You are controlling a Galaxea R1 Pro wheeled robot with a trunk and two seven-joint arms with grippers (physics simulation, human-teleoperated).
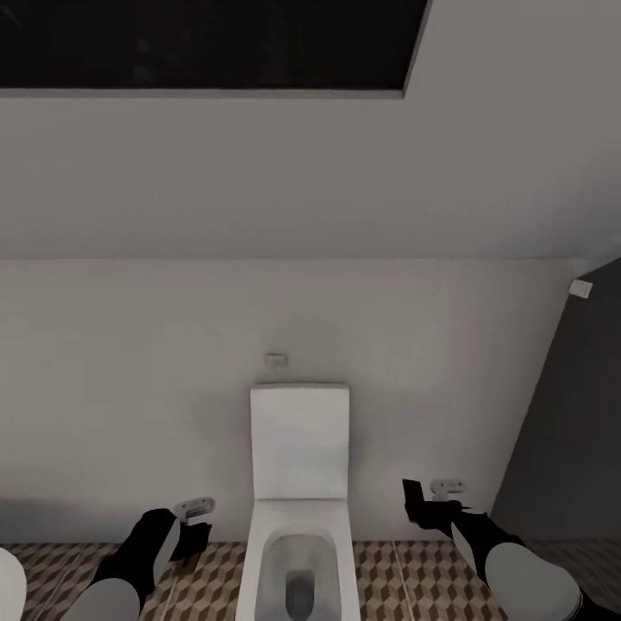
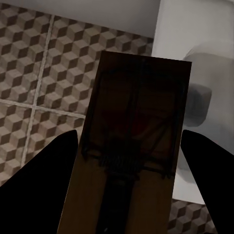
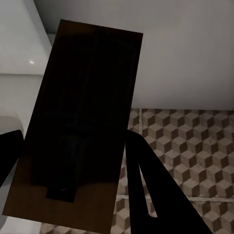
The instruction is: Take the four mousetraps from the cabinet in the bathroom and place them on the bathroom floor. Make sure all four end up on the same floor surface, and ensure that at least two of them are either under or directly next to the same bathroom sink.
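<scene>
Wood, glazed white, patterned tile

Both mousetraps (image 2: 131,146) (image 3: 78,126) are matt brown wood with dark metal parts; the toilet (image 1: 299,483) looks smooth glossy white; the bathroom floor (image 2: 39,83) is matt cube-patterned tile.

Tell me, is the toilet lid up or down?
Up. In the head view the white lid stands upright against the wall, and the toilet bowl below lies open, its dark drain showing.

Toilet (image 1: 297,517) bowl front cut off (head view btm edge).
</scene>
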